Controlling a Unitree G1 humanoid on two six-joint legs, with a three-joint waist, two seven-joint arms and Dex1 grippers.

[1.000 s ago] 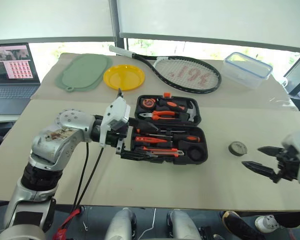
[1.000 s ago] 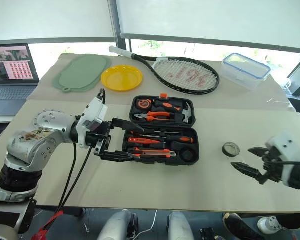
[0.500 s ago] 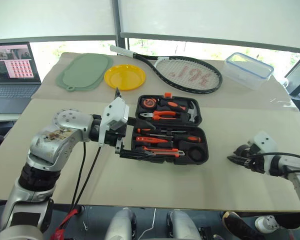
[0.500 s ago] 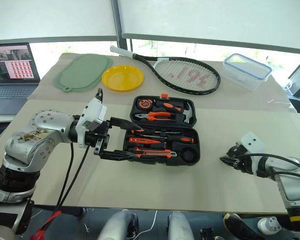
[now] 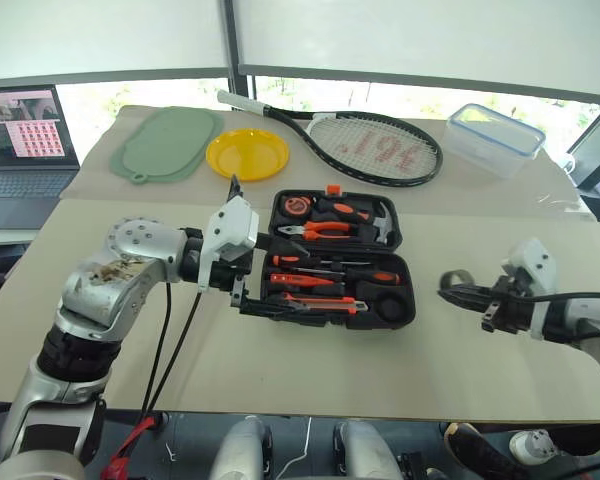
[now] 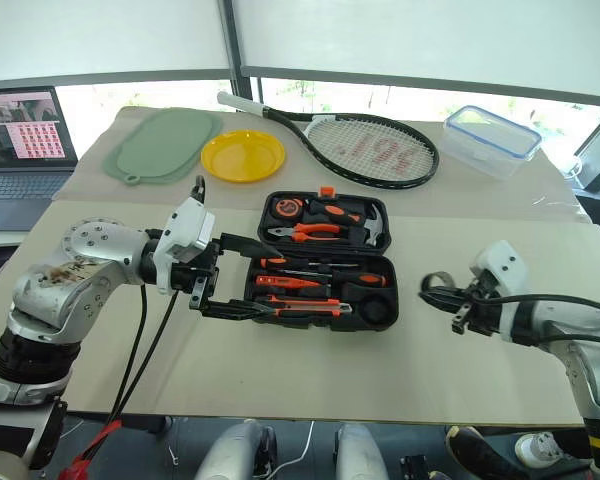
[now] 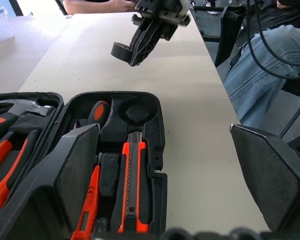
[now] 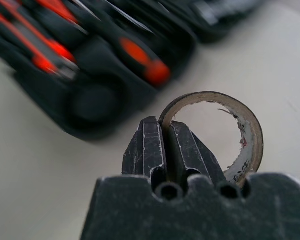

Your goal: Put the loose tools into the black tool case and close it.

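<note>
Surface (image 5: pixel 310 380) carries the black tool case (image 5: pixel 337 260), lid open flat, near centre. Screwdrivers (image 5: pixel 335 277) and utility knife (image 5: pixel 315 300) sit in its moulded slots; round recess (image 7: pixel 135 111) at the case's right end looks vacant, though partly shadowed. Left gripper (image 5: pixel 270 278) at the case's left edge, fingers (image 7: pixel 75 172) spread wide, grasping nothing. Right gripper (image 5: pixel 458 291) right of the case, clear of the surface, fingers (image 8: pixel 149 150) clenched on the rim of the small dark tape roll (image 8: pixel 225 132).

One tool case (image 5: pixel 342 260), one tape roll (image 5: pixel 457 280), one racket (image 5: pixel 365 140), one yellow plate (image 5: pixel 247 154), one laptop (image 5: pixel 22 140).
</note>
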